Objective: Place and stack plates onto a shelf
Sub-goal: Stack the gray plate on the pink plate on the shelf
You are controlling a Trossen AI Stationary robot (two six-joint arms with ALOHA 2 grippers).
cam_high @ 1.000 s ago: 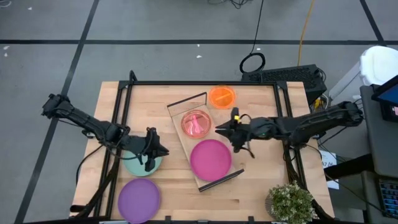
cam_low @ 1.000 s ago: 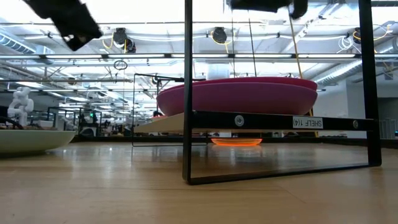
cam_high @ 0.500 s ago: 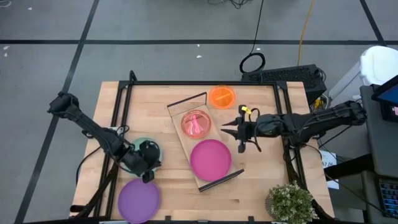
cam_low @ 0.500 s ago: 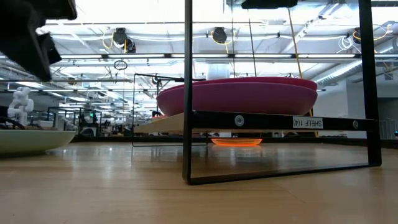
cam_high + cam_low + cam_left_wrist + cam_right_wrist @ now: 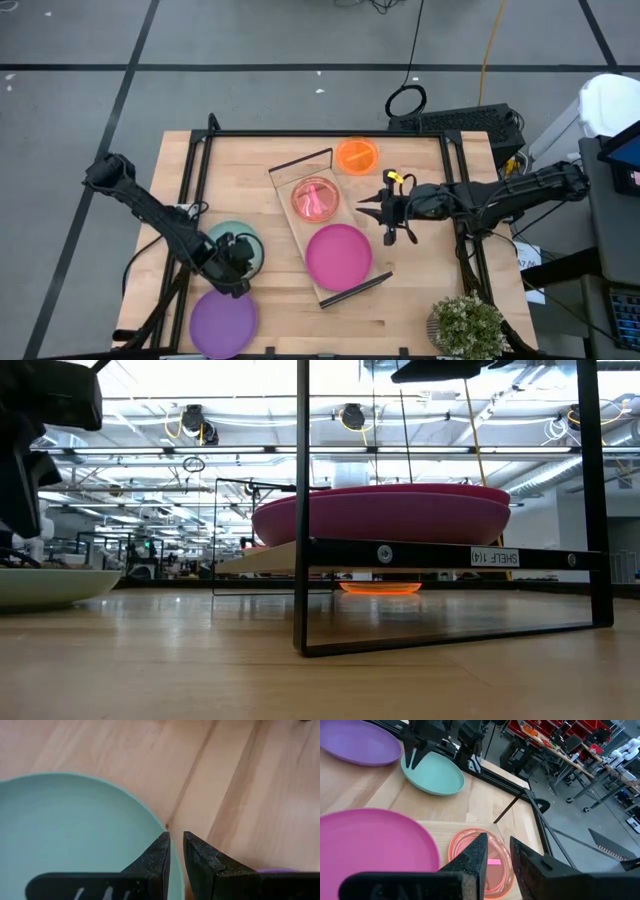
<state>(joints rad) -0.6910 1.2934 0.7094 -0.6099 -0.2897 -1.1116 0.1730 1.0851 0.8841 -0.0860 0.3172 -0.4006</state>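
On the bench's (image 5: pixel 420 300) left side, near the front corner: one large opaque purple plate (image 5: pixel 223 320), round, lying flat on the wood. Just behind it: one large teal plate (image 5: pixel 238 243), opaque, pale, shallow-rimmed, partly covered by the left arm. The left tool (image 5: pixel 232 279) hangs over this plate's near rim, between the teal and purple plates; its fingers (image 5: pixel 159 855) stand nearly pressed together with only a thin gap, pinching nothing.

Centre of bench: the shelf (image 5: pixel 300 235), a light wooden board set at an angle, with thin black wire frames at both short ends. On its rear half: one small translucent pink plate (image 5: pixel 315 198), divided. On its front half: two large magenta plates, stacked, opaque, glossy, filling the board's width.

Behind the shelf, on the bench: one small translucent orange plate (image 5: pixel 357 155).

Right of the shelf: the right tool (image 5: pixel 368 209), raised beside the pink plate, its fingers (image 5: pixel 476 857) a narrow slit apart, gripping nothing.

Front right corner: a small potted plant (image 5: pixel 467 325).
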